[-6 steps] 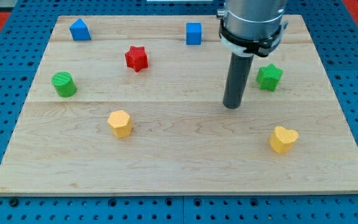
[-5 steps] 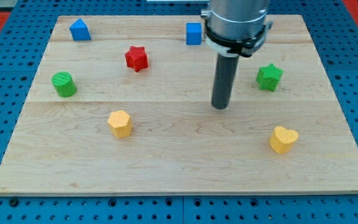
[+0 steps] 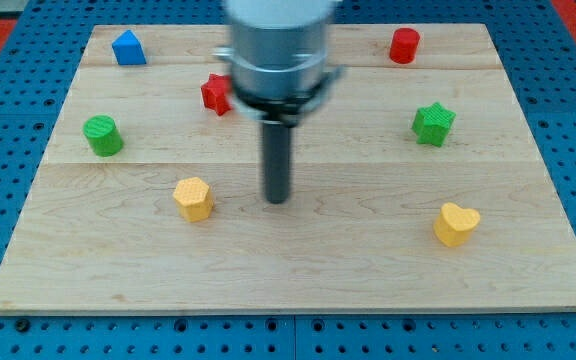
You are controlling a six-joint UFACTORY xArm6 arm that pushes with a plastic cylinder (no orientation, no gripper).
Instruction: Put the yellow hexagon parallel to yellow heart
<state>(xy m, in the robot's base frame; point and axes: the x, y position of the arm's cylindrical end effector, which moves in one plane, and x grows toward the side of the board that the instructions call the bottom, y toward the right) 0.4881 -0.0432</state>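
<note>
Yellow hexagon (image 3: 193,197) sits on the board's (image 3: 298,270) lower-left area, well left of the yellow heart (image 3: 455,223), which is a bit lower toward the view's bottom. My tip (image 3: 277,200) is just right of the hexagon, near but not touching, approx same height as it in the view. No claw on this rig, so nothing to release or clench; rod end is bare, grasping nothing.

Outward from the hexagon: green cylinder (image 3: 101,135) up-left of it, red star (image 3: 216,93) above it (partly hidden by the arm), blue house-shaped block (image 3: 127,47) far up-left. Green star (image 3: 433,123) and red cylinder (image 3: 404,45) far right of it, up top.

Step in hand, my guess: approach for a push. The hexagon needs only a small nudge toward the view's bottom to line up w/ the heart's row. Best to get the tip round to the hexagon's top side, centred, then push short and slow; an off-centre hit would prob spin it or send it sideways.
</note>
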